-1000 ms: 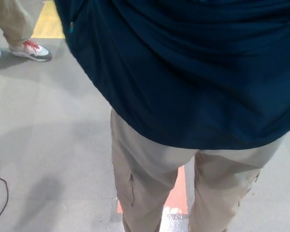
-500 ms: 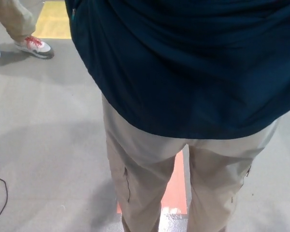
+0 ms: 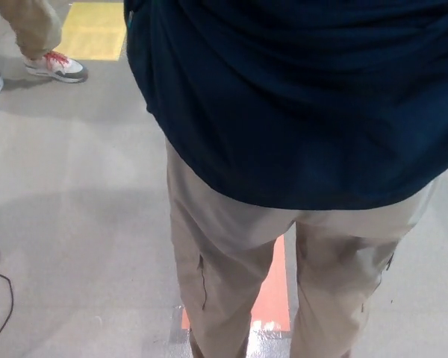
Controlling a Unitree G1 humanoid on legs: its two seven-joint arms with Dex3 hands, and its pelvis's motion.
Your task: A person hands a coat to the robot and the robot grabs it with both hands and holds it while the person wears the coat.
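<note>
Head view is filling up my screen with a person standing very close, back turned to the camera; I am seeing no part of the robot, so neither its left hand nor its right hand is showing, and I cannot tell how their fingers are standing.

I am looking at the dark navy-blue fabric coat (image 3: 299, 97) hanging over the person's upper body; it is covering the whole top and right of the picture, and its lower hem is curving across the hips, folds running slantwise through the cloth. A small teal tab is showing at the coat's left edge near the top. Below the hem the person's light khaki trousers (image 3: 224, 276) are coming down to the bottom edge, both legs apart, a dark seam or pocket slit running down the left leg.

Between the legs I am catching an orange-red strip of floor marking (image 3: 272, 291) on the grey concrete floor (image 3: 75, 209); a yellow painted rectangle (image 3: 95, 30) is lying at the top left. Just beside it a second person's white and grey sneaker with red laces (image 3: 56, 67) is standing under a khaki trouser leg. A thin black cable (image 3: 1, 298) is curling at the left edge, low down.
</note>
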